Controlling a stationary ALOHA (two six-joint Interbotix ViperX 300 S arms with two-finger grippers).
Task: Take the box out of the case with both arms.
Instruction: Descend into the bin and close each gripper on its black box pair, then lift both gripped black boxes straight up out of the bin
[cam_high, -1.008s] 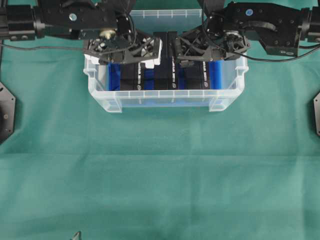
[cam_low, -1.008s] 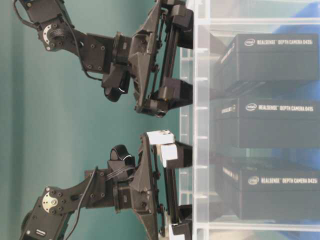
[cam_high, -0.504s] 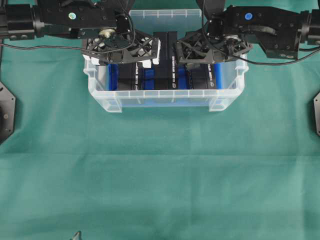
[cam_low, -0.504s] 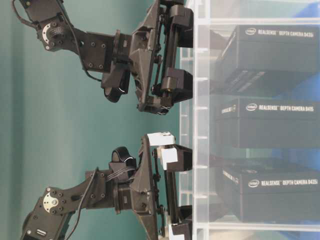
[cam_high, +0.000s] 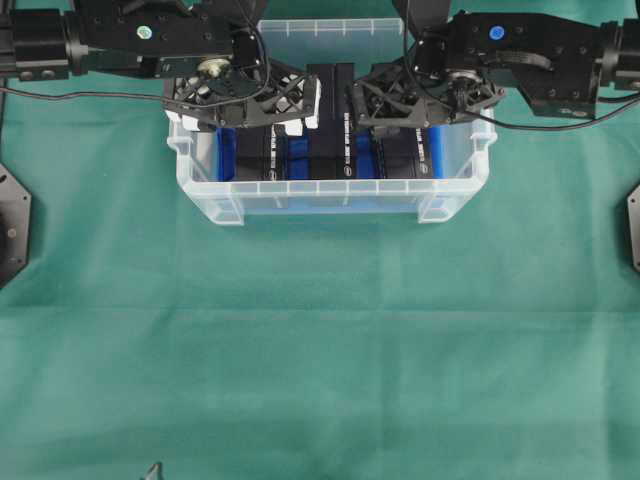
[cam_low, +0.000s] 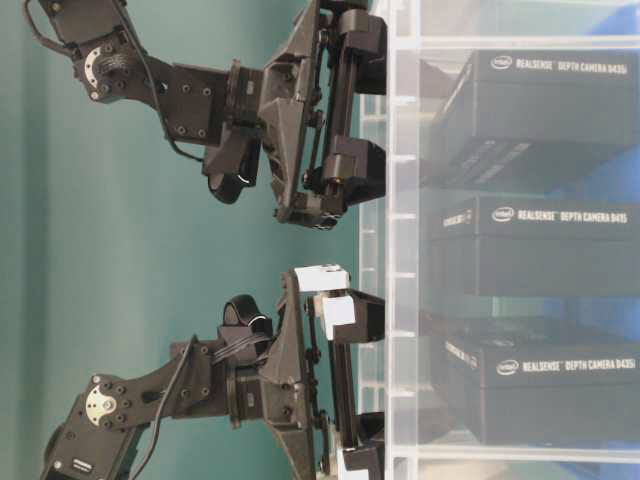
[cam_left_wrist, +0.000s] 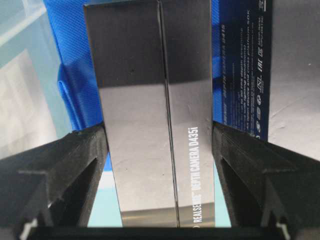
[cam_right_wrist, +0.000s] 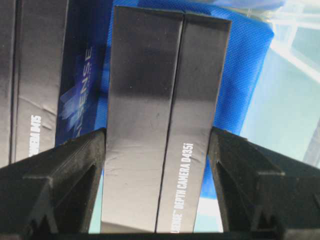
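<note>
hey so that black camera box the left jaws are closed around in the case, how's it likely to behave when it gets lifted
The black box looks stiff: crisp straight cardboard edges, so it should hold shape. Its glossy, reflective face suggests it may slip between the left gripper's jaws. Standing on edge in the case beside other boxes, it might tip or drag them.

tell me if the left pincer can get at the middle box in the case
Probably not as things stand: the left pincer is already shut on the left box, though the middle box itself stands uncovered in the case.
</note>
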